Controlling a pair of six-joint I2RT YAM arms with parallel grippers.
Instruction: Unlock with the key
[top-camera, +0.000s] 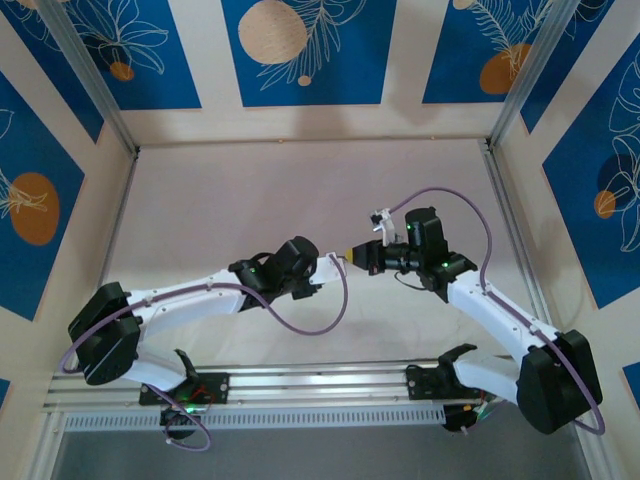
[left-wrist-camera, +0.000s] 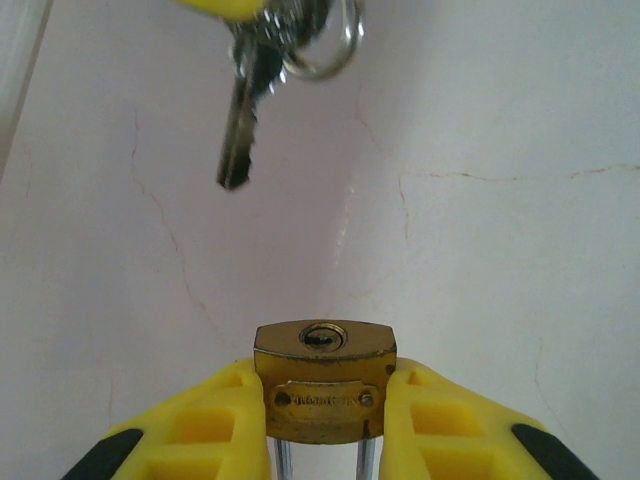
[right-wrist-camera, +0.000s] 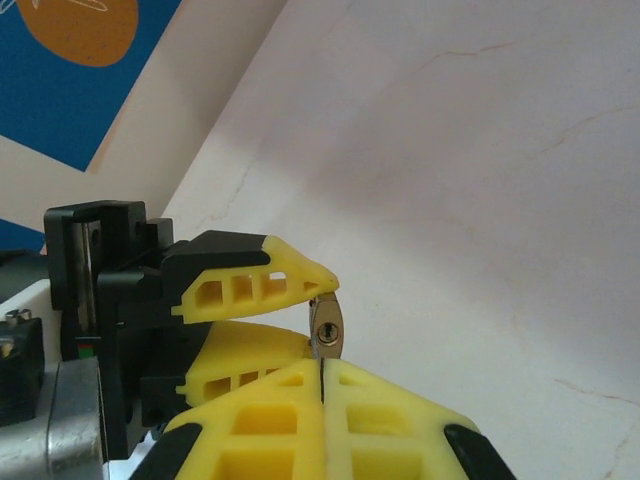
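While the left gripper (left-wrist-camera: 325, 400) clamps the padlock (left-wrist-camera: 322, 372) by its sides, the right gripper (right-wrist-camera: 322, 375) is pinched fully closed on the key (left-wrist-camera: 240, 125), whose blade hangs tilted, well apart from the keyhole (left-wrist-camera: 320, 338) and off to one side. So misaligned, the tip could strike brass, twisting the key in the pinch or shoving the padlock loose.
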